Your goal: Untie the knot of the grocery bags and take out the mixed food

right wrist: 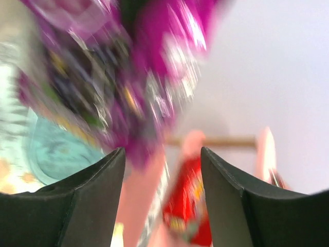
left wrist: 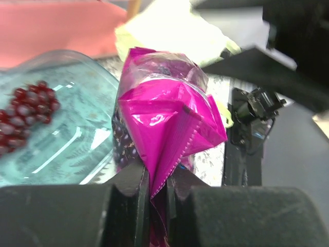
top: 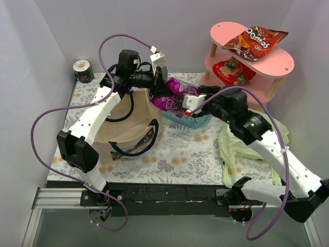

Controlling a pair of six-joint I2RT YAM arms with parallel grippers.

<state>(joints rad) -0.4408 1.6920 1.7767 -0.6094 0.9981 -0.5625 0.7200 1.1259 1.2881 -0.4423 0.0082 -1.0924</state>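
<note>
My left gripper point(top: 163, 88) reaches over the beige canvas tote point(top: 128, 121) and is shut on a purple snack packet point(top: 175, 93). In the left wrist view its jaws point(left wrist: 158, 180) pinch the packet's point(left wrist: 164, 118) crimped edge above the clear blue tray. Dark red grapes point(left wrist: 28, 110) lie in that tray. My right gripper point(top: 191, 105) is open and empty, just right of the packet, which is blurred in its view point(right wrist: 118, 77). The pale-green bag point(top: 249, 141) lies slack under my right arm; its knot is hidden. Doritos point(top: 255, 41) and a red packet point(top: 234, 71) sit on the pink shelf.
The clear blue tray point(top: 203, 122) stands behind the tote's right side. The pink two-tier shelf point(top: 280, 64) fills the back right corner. A small dark can point(top: 82, 71) stands at the back left. Grey walls close in on three sides.
</note>
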